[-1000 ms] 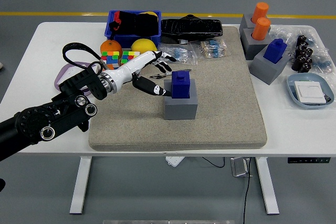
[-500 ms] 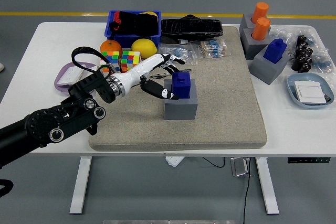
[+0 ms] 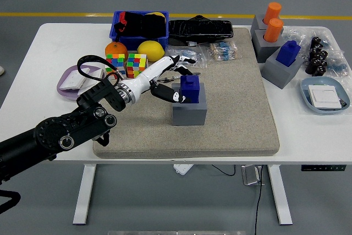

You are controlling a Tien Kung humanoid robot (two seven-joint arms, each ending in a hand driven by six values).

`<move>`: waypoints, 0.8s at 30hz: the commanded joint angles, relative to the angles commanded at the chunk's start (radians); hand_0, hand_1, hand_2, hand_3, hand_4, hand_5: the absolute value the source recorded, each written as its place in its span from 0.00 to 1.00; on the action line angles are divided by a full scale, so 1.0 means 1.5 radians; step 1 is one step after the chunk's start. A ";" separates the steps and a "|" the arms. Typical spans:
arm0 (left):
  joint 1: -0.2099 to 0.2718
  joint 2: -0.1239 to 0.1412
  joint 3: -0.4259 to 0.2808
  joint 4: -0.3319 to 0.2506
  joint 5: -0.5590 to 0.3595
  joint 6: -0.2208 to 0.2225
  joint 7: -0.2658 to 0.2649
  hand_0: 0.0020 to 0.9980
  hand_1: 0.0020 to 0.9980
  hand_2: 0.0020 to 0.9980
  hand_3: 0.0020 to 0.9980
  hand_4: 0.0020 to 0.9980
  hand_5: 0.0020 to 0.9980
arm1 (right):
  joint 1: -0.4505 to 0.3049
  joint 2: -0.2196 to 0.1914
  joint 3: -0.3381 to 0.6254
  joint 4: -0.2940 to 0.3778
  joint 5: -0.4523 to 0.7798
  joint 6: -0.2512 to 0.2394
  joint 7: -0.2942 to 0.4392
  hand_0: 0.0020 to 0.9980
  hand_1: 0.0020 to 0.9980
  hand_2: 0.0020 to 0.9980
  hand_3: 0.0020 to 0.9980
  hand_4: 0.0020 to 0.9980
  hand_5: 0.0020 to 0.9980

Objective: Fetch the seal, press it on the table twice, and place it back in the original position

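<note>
A blue seal (image 3: 190, 89) stands upright in its grey block holder (image 3: 189, 110) on the tan mat (image 3: 220, 114), near the middle. My left hand (image 3: 179, 81) reaches in from the left and is right at the seal's left side. Its fingers are spread, the thumb low by the seal's near-left face and the other fingers (image 3: 184, 63) above and behind it. The hand is open and holds nothing. My right arm does not show.
Behind the hand lie two colour cubes (image 3: 126, 63), an orange (image 3: 116, 48), a yellow fruit (image 3: 150, 49), a blue bin (image 3: 139, 27) and black bag (image 3: 200, 27). At right stand another blue seal (image 3: 287, 53), orange seals (image 3: 272, 21) and a blue dish (image 3: 325, 95).
My left hand has moved right across the mat, from a short way off the seal to right against its left side, fingers still spread. The seal has not moved.
</note>
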 joint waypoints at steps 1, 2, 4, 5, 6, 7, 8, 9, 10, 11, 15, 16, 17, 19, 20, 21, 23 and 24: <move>0.000 -0.001 0.001 0.001 -0.002 0.001 -0.001 0.81 0.74 0.71 0.85 0.98 0.00 | 0.000 0.000 0.000 0.000 0.000 0.000 0.000 0.85 0.78 0.78 0.75 0.85 0.53; 0.001 -0.003 0.001 0.004 -0.005 0.002 -0.002 0.81 0.74 0.71 0.85 0.98 0.00 | 0.001 0.000 0.000 0.000 0.000 0.000 0.000 0.85 0.78 0.78 0.75 0.85 0.53; 0.002 -0.005 0.002 0.009 -0.009 0.004 -0.002 0.81 0.77 0.75 0.86 0.97 0.00 | 0.001 0.000 0.001 0.000 0.000 0.000 0.000 0.85 0.78 0.79 0.75 0.85 0.53; 0.002 -0.007 0.002 0.011 -0.011 0.004 -0.002 0.81 0.77 0.75 0.86 0.97 0.00 | 0.001 0.000 0.001 0.000 0.000 0.000 0.000 0.85 0.78 0.79 0.75 0.85 0.53; 0.003 -0.007 0.002 0.012 -0.013 0.005 -0.001 0.81 0.77 0.75 0.86 0.97 0.00 | 0.001 0.001 0.001 0.000 0.000 0.000 0.000 0.85 0.78 0.79 0.75 0.85 0.53; 0.003 -0.007 0.002 0.012 -0.013 0.005 -0.001 0.81 0.77 0.75 0.86 0.97 0.00 | 0.001 0.001 0.001 0.000 0.000 0.000 0.000 0.85 0.78 0.79 0.75 0.85 0.53; 0.003 -0.007 0.002 0.012 -0.013 0.005 -0.001 0.81 0.77 0.75 0.86 0.97 0.00 | 0.001 0.001 0.001 0.000 0.000 0.000 0.000 0.85 0.78 0.79 0.75 0.85 0.53; 0.003 -0.007 0.002 0.012 -0.013 0.005 -0.001 0.80 0.76 0.77 0.86 0.95 0.00 | 0.001 0.001 0.001 0.000 0.000 0.000 0.000 0.85 0.78 0.79 0.75 0.85 0.53; 0.003 -0.008 0.002 0.012 -0.013 0.005 -0.001 0.80 0.76 0.77 0.86 0.95 0.00 | 0.001 0.001 0.001 0.000 0.000 0.000 0.000 0.85 0.78 0.79 0.75 0.85 0.53; 0.003 -0.008 0.002 0.012 -0.013 0.005 -0.001 0.80 0.76 0.77 0.86 0.95 0.00 | 0.001 0.001 0.001 0.000 0.000 0.000 0.000 0.85 0.78 0.79 0.75 0.85 0.53; 0.017 -0.013 -0.007 0.022 -0.054 0.029 -0.016 0.77 0.75 0.75 0.86 0.94 0.00 | 0.001 0.001 0.001 0.000 -0.001 0.000 0.000 0.85 0.78 0.79 0.75 0.85 0.53; 0.017 -0.013 -0.007 0.022 -0.056 0.030 -0.016 0.77 0.75 0.75 0.86 0.94 0.00 | 0.001 0.001 0.000 0.000 -0.001 0.001 0.000 0.85 0.78 0.79 0.75 0.85 0.53; 0.019 -0.013 -0.008 0.022 -0.061 0.031 -0.017 0.77 0.75 0.75 0.86 0.94 0.00 | 0.000 0.001 0.000 0.001 -0.001 0.001 0.000 0.85 0.78 0.79 0.75 0.85 0.53; 0.023 -0.013 -0.008 0.023 -0.085 0.032 -0.020 0.77 0.75 0.75 0.86 0.94 0.00 | 0.000 0.002 0.000 0.001 -0.002 0.001 0.000 0.85 0.78 0.79 0.75 0.85 0.53; 0.026 -0.013 -0.008 0.024 -0.097 0.033 -0.023 0.77 0.75 0.75 0.86 0.94 0.00 | 0.000 0.002 0.000 0.001 -0.002 0.001 0.000 0.85 0.78 0.79 0.75 0.85 0.53; 0.029 -0.014 -0.008 0.025 -0.114 0.033 -0.025 0.77 0.73 0.72 0.86 0.93 0.00 | 0.000 0.002 0.000 0.001 -0.002 0.001 0.000 0.85 0.78 0.79 0.76 0.85 0.53; 0.035 -0.013 -0.010 0.025 -0.146 0.030 -0.028 0.77 0.73 0.72 0.86 0.93 0.00 | -0.001 0.001 -0.002 0.001 -0.002 0.001 0.000 0.85 0.78 0.79 0.76 0.85 0.53; 0.036 -0.013 -0.010 0.025 -0.160 0.028 -0.029 0.77 0.73 0.72 0.86 0.93 0.00 | -0.001 0.001 -0.002 0.002 -0.002 0.001 0.000 0.85 0.78 0.79 0.76 0.85 0.53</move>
